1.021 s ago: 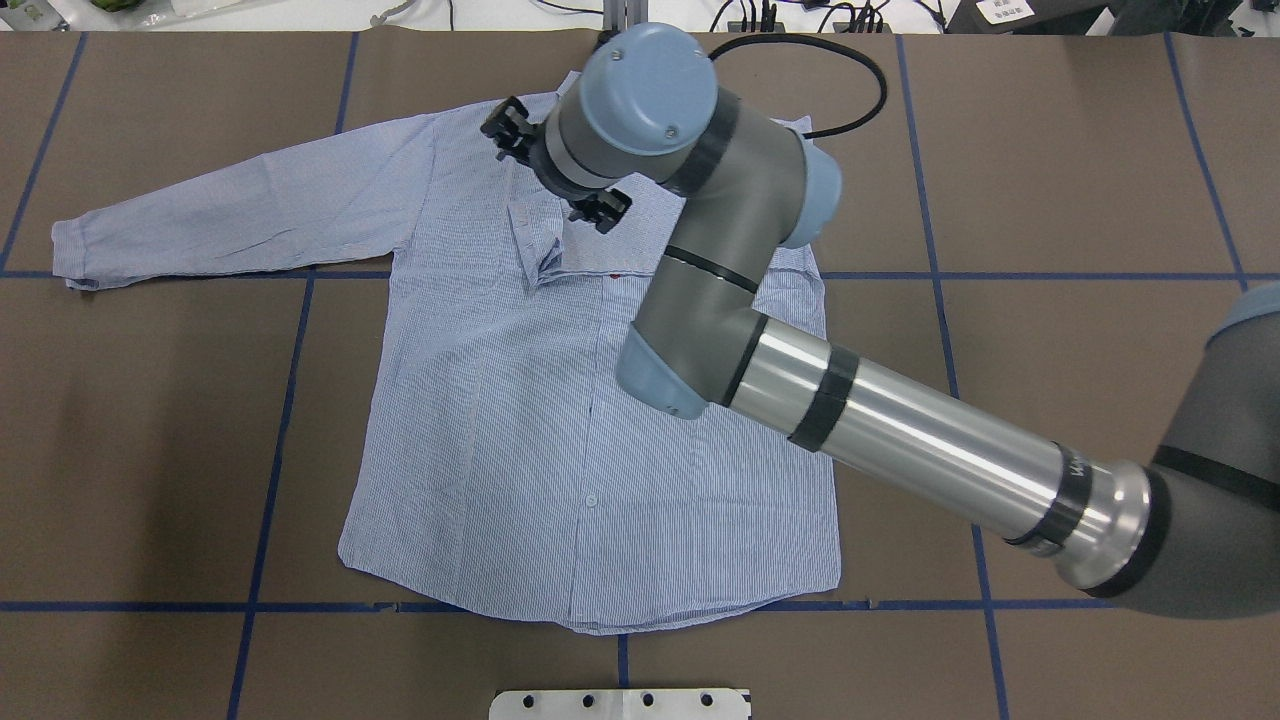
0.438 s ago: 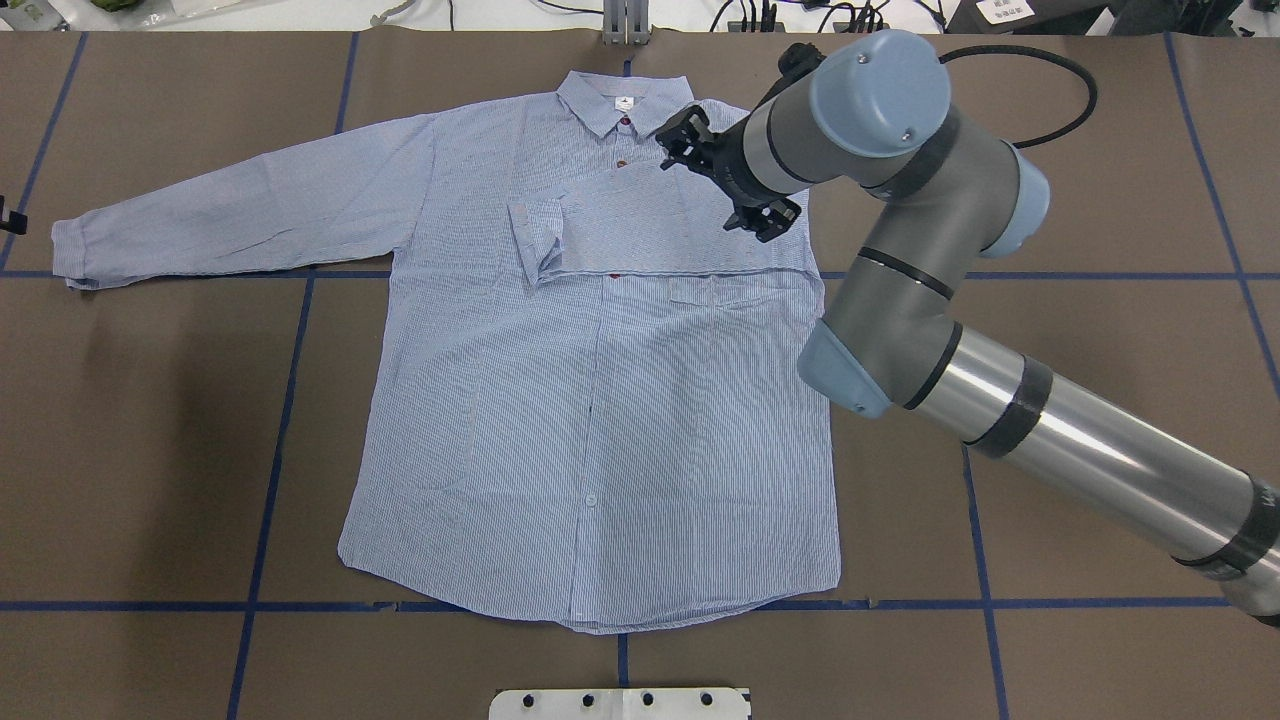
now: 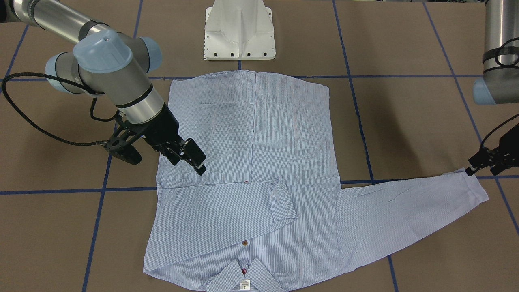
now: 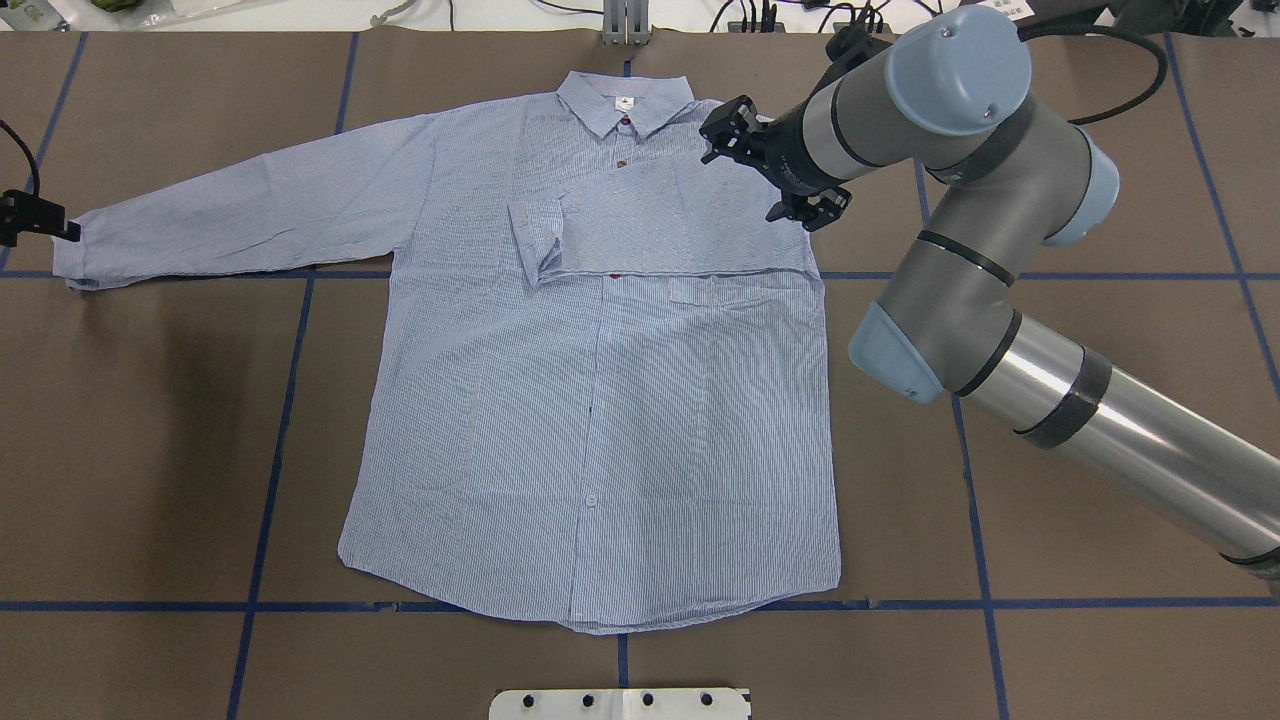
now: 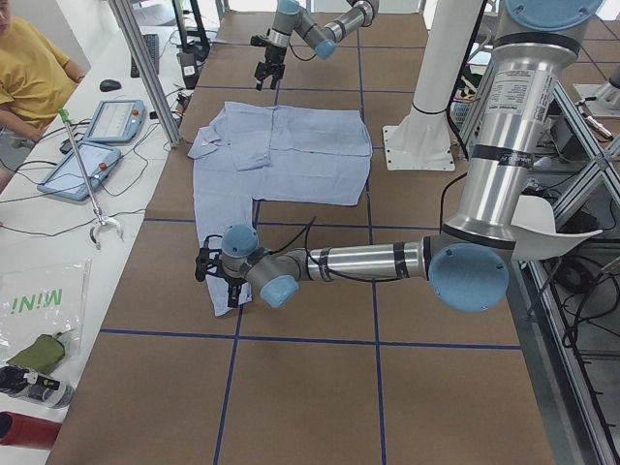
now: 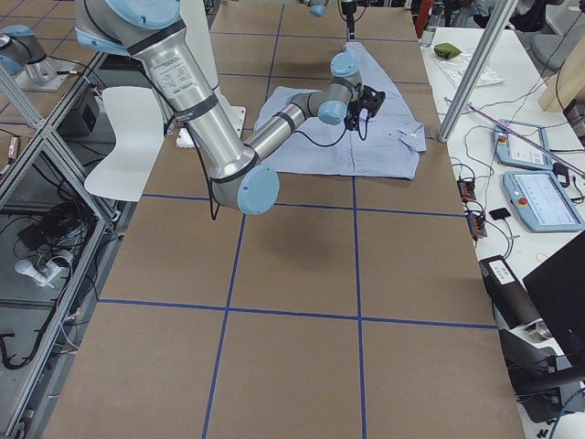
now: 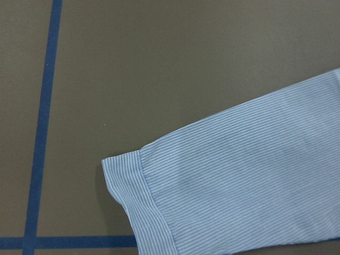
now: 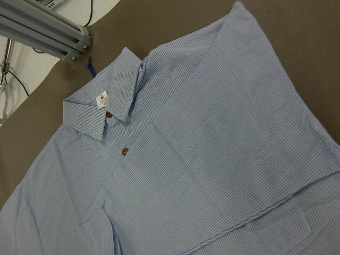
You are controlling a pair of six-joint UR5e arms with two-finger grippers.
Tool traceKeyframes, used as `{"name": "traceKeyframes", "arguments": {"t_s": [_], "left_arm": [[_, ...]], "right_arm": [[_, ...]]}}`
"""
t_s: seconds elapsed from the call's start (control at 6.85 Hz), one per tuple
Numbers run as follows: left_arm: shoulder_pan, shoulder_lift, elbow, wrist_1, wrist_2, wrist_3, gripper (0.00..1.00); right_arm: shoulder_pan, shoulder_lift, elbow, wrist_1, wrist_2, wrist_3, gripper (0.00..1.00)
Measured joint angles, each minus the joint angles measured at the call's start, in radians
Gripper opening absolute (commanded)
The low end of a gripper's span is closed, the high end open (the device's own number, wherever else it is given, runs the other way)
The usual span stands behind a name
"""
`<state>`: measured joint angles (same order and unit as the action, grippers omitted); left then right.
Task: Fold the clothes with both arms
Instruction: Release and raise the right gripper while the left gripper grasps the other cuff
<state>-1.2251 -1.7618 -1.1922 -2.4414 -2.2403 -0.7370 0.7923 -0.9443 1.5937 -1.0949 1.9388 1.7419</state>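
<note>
Pale blue stripes on brown, crossed by blue lines.

The light blue, finely white-striped fabric button-up shirt (image 4: 600, 420) carries a white neck label (image 4: 623, 102), a brown button (image 3: 245, 243) and a dark red button (image 3: 244, 271). The flat brown table covering (image 4: 150, 450) bears dark blue tape lines (image 4: 150, 606). The silver-grey tubular right arm (image 4: 1130, 440) has light blue caps and a black right gripper (image 4: 768, 170).

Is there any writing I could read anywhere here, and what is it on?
"MINI", in green, as far as I can tell: on the clear bag.
Neck label of the shirt: too small to read.
Printed sticker on the left arm: blurred, unreadable.
</note>
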Motion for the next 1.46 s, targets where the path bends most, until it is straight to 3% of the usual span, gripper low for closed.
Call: {"name": "traceKeyframes", "arguments": {"t_s": [0.58, 0.73, 0.88, 1.02, 1.46], "left_arm": [[0.028, 0.01, 0.038, -0.01, 0.012, -0.009, 0.6], [0.041, 0.01, 0.039, -0.01, 0.012, -0.01, 0.5], [0.048, 0.009, 0.04, -0.01, 0.013, -0.01, 0.16], [0.052, 0.01, 0.041, -0.01, 0.013, -0.01, 0.0], [0.054, 0.012, 0.004, -0.008, -0.001, -0.004, 0.0]], "right_arm": [[0.007, -0.021, 0.044, -0.008, 0.006, -0.01, 1.0], [0.008, -0.024, 0.047, -0.008, 0.006, -0.01, 1.0], [0.007, -0.028, 0.048, -0.008, 0.006, -0.01, 1.0], [0.006, -0.031, 0.048, -0.007, 0.005, -0.011, 1.0], [0.001, -0.037, 0.042, -0.007, 0.005, -0.012, 1.0]]}}
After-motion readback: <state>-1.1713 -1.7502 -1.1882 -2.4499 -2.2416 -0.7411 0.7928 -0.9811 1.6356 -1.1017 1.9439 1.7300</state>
